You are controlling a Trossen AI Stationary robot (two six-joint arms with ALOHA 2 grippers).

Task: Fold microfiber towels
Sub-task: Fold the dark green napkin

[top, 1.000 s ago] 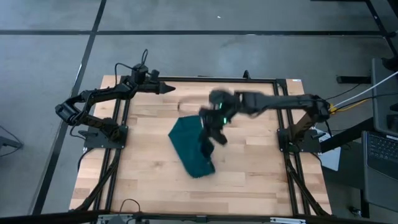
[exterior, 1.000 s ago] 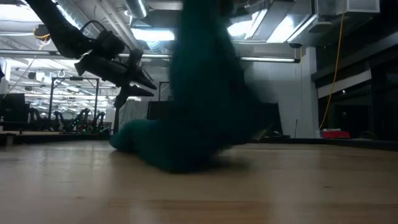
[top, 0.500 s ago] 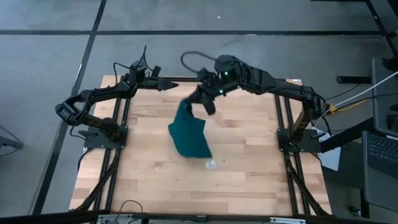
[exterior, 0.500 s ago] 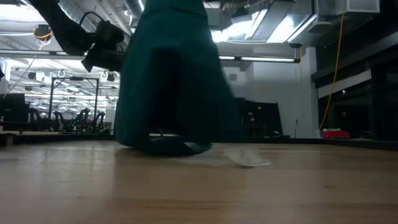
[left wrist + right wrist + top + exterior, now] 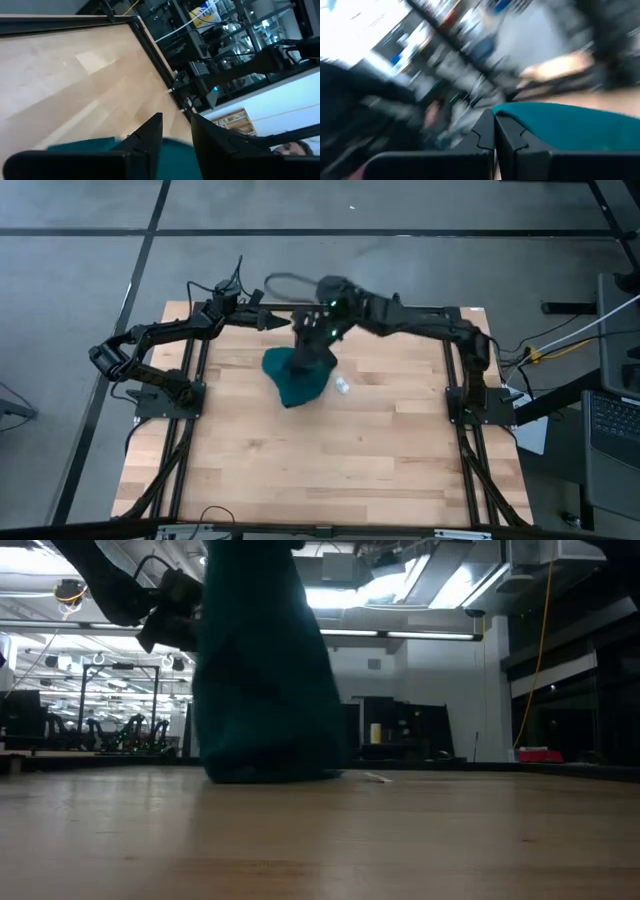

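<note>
The right gripper [image 5: 312, 340] is clenching the teal towel [image 5: 298, 378], dangling it above the table [image 5: 380, 450]. The left gripper [image 5: 283, 321] is hovering nearby, fingers slightly parted.

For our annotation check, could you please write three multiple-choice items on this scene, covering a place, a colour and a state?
1. Where is the left gripper?
A. Above the table's far edge
B. Resting on the table's near edge
C. Off the table's right side

2. What colour is the towel?
A. White
B. Dark teal-green
C. Red

3. How is the towel right now?
A. Spread flat
B. Folded in a neat square
C. Hanging from the right gripper, lower end on the table

Key: 1 A, the left gripper sits by the table far edge. 2 B, the towel is teal-green. 3 C, the right gripper holds the top of the towel, which drapes down to the wood in the low view.
</note>
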